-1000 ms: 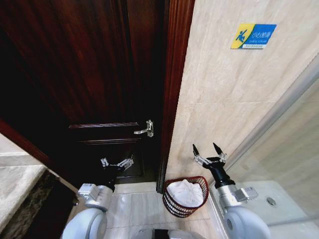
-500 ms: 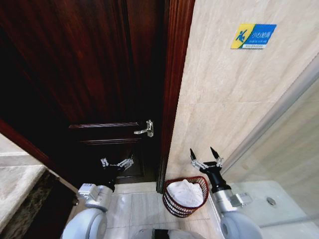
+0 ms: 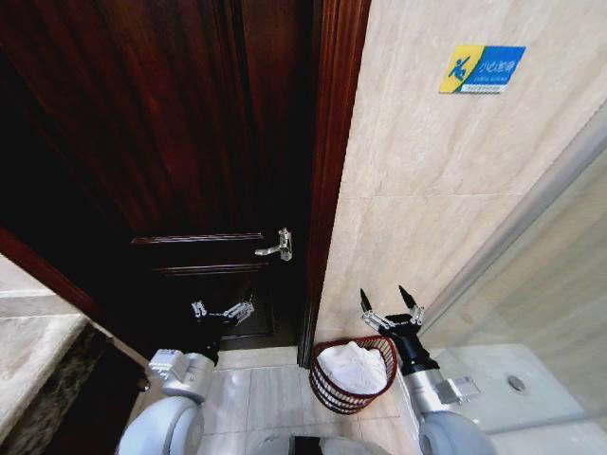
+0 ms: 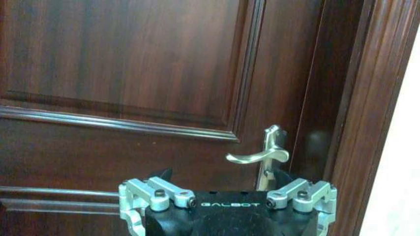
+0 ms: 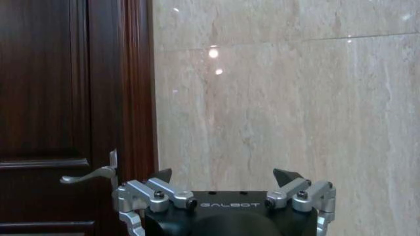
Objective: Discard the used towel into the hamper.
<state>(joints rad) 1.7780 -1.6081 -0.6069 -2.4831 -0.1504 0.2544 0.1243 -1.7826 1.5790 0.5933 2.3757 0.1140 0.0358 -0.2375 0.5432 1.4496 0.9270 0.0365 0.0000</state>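
The hamper (image 3: 329,391), a small round reddish-brown slatted basket, stands on the floor at the foot of the door frame. A crumpled white towel (image 3: 349,366) lies inside it. My right gripper (image 3: 383,298) hangs open and empty just above the hamper's right rim; in the right wrist view the gripper (image 5: 225,175) faces the marble wall. Over at the left, my left gripper (image 3: 222,310) is held open and empty, low in front of the dark door. In the left wrist view the same gripper (image 4: 222,175) points at the door handle (image 4: 259,155).
A dark wooden door (image 3: 180,142) with a silver lever handle (image 3: 276,248) fills the left. The marble wall (image 3: 427,171) carries a blue and yellow caution sign (image 3: 482,67). A glass shower partition (image 3: 550,284) closes the right. A stone counter (image 3: 33,351) sits at the lower left.
My right gripper has drifted a little left and down, nearer the hamper's rim, still open. The left arm, hamper and towel have not moved.
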